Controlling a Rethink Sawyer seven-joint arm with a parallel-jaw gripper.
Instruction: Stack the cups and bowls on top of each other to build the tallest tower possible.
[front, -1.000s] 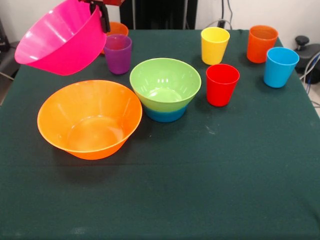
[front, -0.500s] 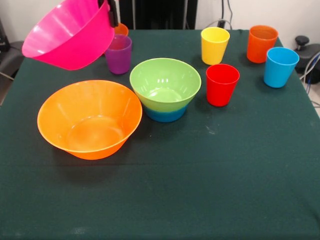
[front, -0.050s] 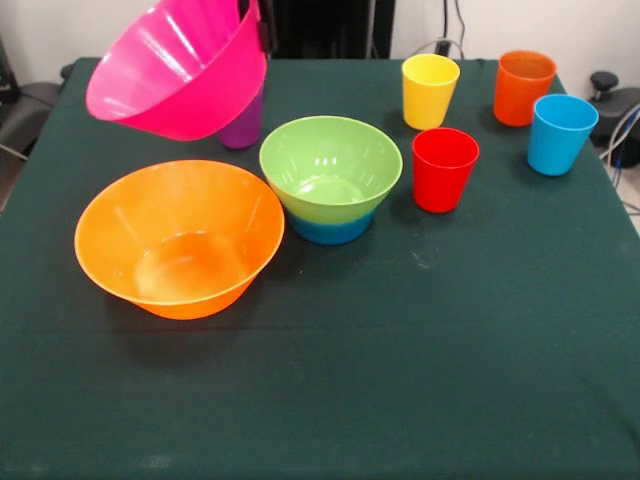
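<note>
A large pink bowl (front, -0.050s: 180, 75) hangs tilted above the table's far left, opening turned up and to the left. My gripper (front, -0.050s: 263, 32) is shut on its right rim, and only a black finger shows at the top edge. Under the pink bowl, a sliver of the purple cup (front, -0.050s: 246, 128) peeks out. The medium green bowl (front, -0.050s: 330, 165) sits nested in a small blue bowl (front, -0.050s: 330, 231) at the centre. A big orange bowl (front, -0.050s: 180, 240) stands upright at the left. The yellow cup (front, -0.050s: 430, 90), red cup (front, -0.050s: 444, 168), orange cup (front, -0.050s: 523, 87) and light blue cup (front, -0.050s: 560, 133) stand apart on the right.
The dark green tablecloth (front, -0.050s: 400, 380) covers the whole table. A black device (front, -0.050s: 612, 100) and cables lie just off the right edge. A dark chair (front, -0.050s: 20, 115) sits off the left edge.
The pink bowl and my gripper have moved right in the picture, towards the green bowl. The bowl now hides most of the purple cup and the small orange cup behind it.
</note>
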